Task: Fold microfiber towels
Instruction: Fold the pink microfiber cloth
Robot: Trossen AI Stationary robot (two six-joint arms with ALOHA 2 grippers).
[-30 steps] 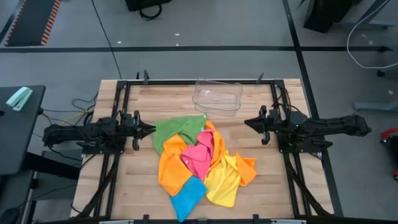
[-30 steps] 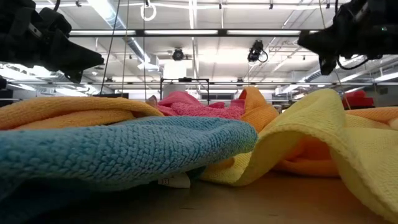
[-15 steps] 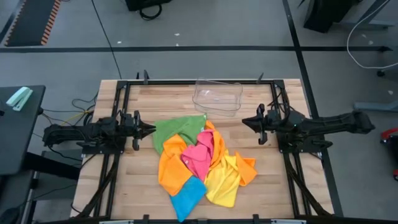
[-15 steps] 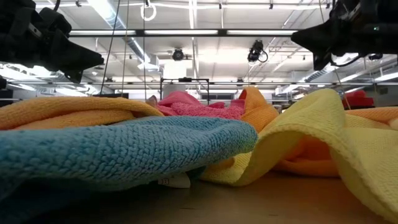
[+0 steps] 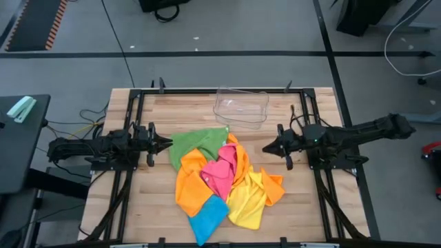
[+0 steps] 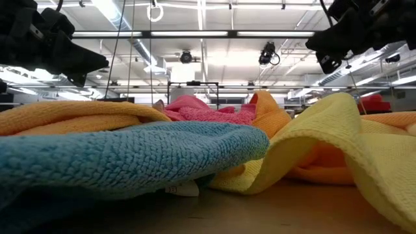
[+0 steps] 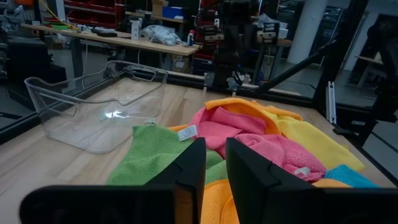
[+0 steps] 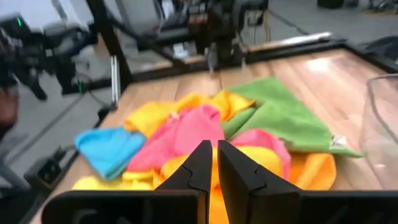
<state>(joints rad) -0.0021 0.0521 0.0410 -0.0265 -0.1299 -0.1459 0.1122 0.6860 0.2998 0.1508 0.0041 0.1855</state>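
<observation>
Progress: none folded, I judge | microfiber towels (image 5: 219,176) heaped mid-table, near tray (image 5: 241,106) | left gripper (image 5: 165,143) narrowly parted, empty, beside green towel (image 5: 194,144) | right gripper (image 5: 267,148) seemingly closed, empty, above heap's edge

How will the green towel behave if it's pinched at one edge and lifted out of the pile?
Likely floppy: the green towel lies rumpled and draped, so it should sag from the pinch rather than hold shape. Probably light, being a thin cloth. It may drag its neighbours, since an orange towel and the pink towel overlap its near edge.
</observation>
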